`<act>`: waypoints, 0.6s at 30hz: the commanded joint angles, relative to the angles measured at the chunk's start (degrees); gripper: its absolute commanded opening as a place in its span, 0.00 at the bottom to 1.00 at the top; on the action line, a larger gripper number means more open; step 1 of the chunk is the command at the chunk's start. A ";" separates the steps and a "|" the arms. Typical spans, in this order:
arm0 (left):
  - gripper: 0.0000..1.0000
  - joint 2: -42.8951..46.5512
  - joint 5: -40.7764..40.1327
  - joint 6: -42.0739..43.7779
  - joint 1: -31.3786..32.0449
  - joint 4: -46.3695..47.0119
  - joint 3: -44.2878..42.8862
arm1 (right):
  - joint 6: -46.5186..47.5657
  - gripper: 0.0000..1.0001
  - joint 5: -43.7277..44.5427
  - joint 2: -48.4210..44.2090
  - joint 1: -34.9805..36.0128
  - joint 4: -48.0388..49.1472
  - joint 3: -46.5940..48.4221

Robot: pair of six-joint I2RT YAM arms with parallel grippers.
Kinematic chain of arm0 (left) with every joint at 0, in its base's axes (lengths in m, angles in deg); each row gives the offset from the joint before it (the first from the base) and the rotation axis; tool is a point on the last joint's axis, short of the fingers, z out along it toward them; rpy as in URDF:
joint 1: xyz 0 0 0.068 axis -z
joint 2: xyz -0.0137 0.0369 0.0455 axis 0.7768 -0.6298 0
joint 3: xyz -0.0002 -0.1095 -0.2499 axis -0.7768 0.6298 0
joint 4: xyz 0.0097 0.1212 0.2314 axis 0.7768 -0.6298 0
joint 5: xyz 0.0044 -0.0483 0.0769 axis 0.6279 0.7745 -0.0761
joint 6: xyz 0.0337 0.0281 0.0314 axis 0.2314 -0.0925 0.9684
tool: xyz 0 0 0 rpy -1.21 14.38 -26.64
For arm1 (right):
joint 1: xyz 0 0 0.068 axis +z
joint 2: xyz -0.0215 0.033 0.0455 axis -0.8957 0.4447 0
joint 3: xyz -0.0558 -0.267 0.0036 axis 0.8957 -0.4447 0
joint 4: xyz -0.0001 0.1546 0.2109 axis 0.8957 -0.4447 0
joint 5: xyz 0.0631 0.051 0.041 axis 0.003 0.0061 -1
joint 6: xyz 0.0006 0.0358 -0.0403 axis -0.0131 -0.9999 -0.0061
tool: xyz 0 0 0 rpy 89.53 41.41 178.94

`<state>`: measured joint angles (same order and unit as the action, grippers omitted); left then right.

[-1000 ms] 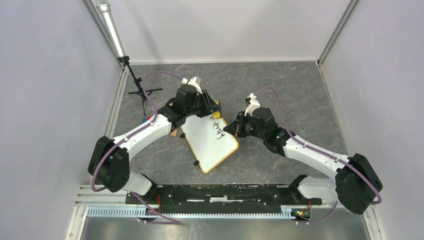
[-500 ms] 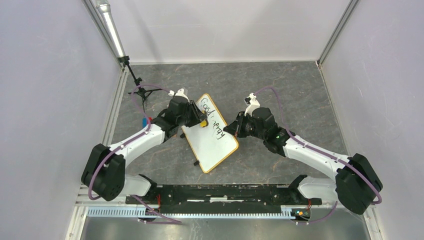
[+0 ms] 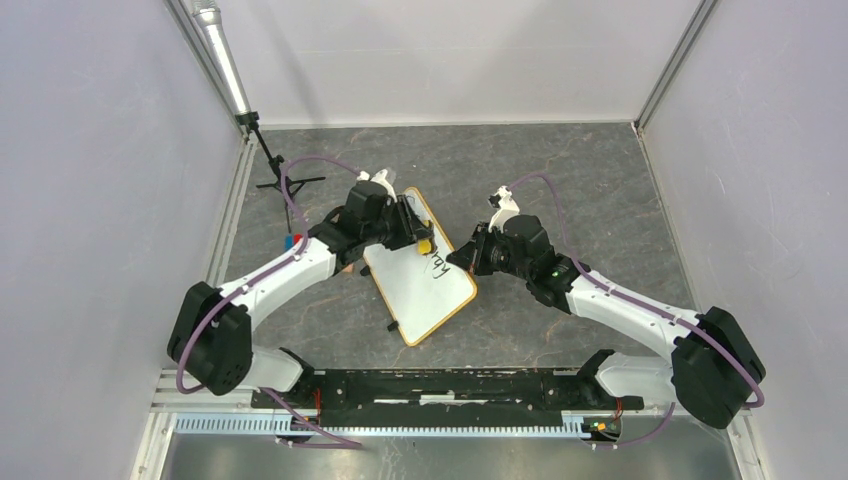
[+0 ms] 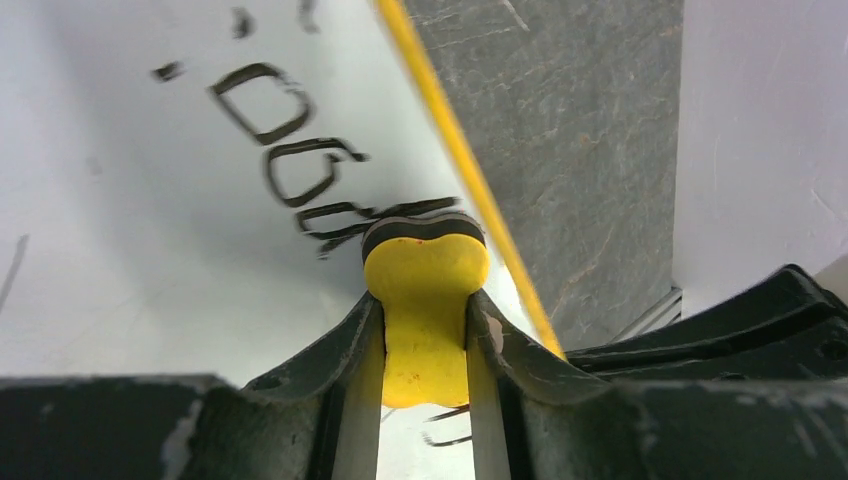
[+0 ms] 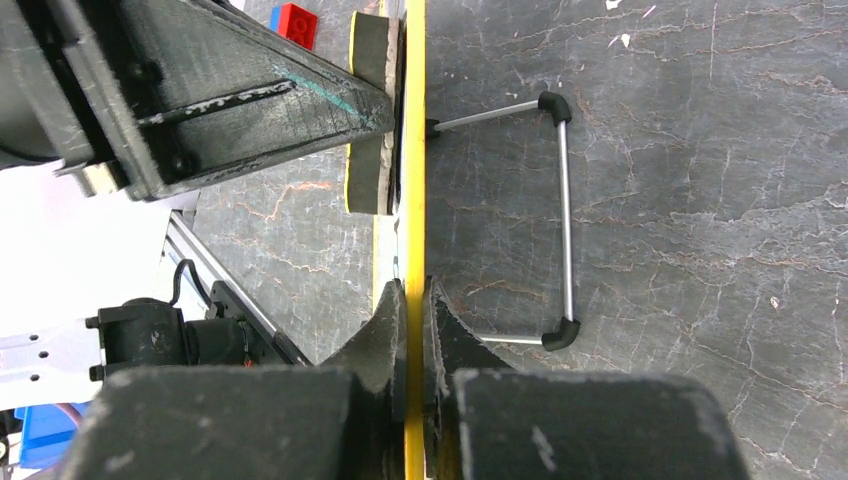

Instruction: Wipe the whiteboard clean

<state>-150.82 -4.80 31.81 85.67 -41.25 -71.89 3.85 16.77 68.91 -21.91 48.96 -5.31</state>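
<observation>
Table (image 3: 600,180): L jaws press eraser (image 4: 425,300) on whiteboard (image 3: 418,288) (R jaws grip edge).

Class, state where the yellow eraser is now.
The eraser is at the centre in the top view, clamped in the left gripper, against the whiteboard beside the writing.

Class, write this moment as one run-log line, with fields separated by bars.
left gripper: shut on eraser, pressed to whiteboard | right gripper: shut on whiteboard edge | handwriting: some unerased
</observation>
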 commanded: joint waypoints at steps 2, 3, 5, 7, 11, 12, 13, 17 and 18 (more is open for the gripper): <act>0.21 -1.77 5.31 3.01 -3.48 -3.20 6.91 | 1.84 0.00 -3.43 0.80 2.52 0.29 1.67; 0.20 -1.35 5.14 3.29 -3.49 -3.30 7.64 | 1.84 0.00 -3.30 0.56 2.52 0.20 1.58; 0.20 -0.71 5.17 3.63 -3.17 -3.61 8.74 | 2.03 0.00 -3.08 0.39 2.53 0.04 1.47; 0.20 -0.18 4.54 3.62 -1.90 -4.30 8.91 | 1.95 0.00 -3.10 0.36 2.60 0.18 1.32; 0.20 0.38 1.57 2.77 4.37 -5.46 6.32 | 1.80 0.00 -3.11 0.75 2.69 0.46 1.32; 0.20 0.55 0.60 2.39 6.42 -5.46 5.73 | 1.81 0.00 -3.03 0.80 2.76 0.46 1.31; 0.20 0.59 -0.41 1.99 8.62 -5.46 5.01 | 1.76 0.00 -2.95 0.83 2.81 0.46 1.31; 0.20 -0.09 -1.76 0.58 13.21 -5.02 3.71 | 1.76 0.00 -2.38 0.45 3.21 0.20 1.31; 0.20 -0.21 -1.70 0.63 13.37 -4.56 3.62 | 1.76 0.00 -2.25 0.32 3.16 0.11 1.31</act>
<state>-147.28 -10.50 32.09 93.71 -44.75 -68.55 4.22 17.68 68.74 -21.69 48.30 -5.29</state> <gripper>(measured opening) 0.382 0.034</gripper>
